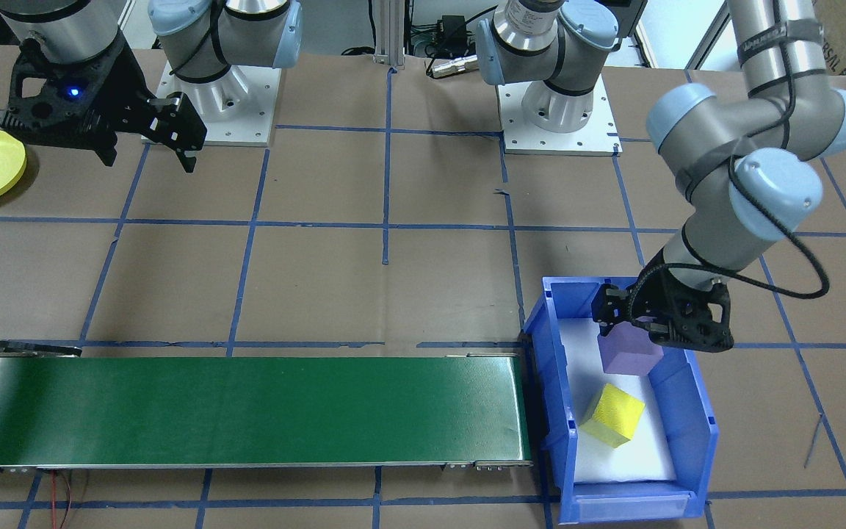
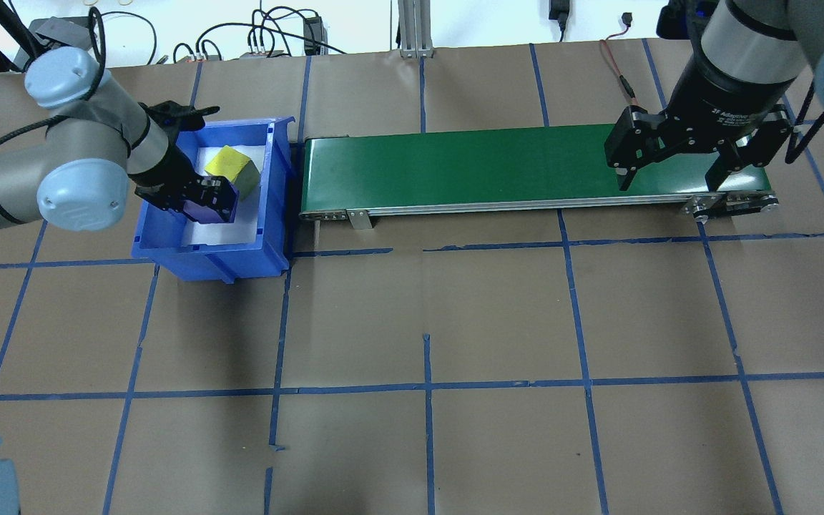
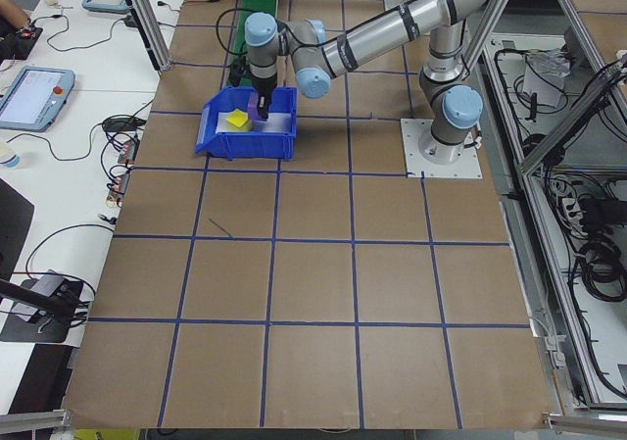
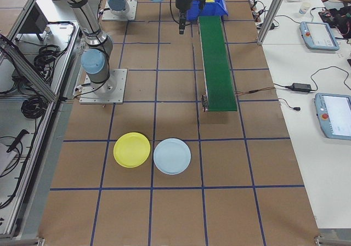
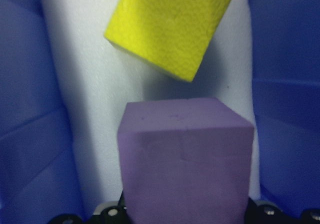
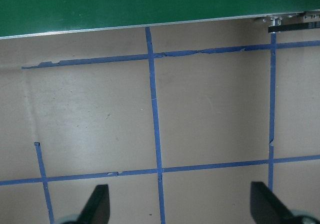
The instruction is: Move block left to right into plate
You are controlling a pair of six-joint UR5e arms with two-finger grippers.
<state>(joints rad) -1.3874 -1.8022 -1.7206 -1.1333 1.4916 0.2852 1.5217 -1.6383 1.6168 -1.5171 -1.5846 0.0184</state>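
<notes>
Purple foam fills the lower middle of the left wrist view: the purple block (image 5: 185, 159) sits clamped in the left gripper (image 1: 632, 330), inside the blue bin (image 1: 691, 411), close between its walls. Just beyond lies the yellow block (image 5: 170, 27), apart from it. Past the bin's rim runs the green conveyor (image 2: 498, 168). Beside it hangs the right gripper (image 2: 673, 179), fingers spread, brown table (image 2: 426, 322) open around it.
</notes>
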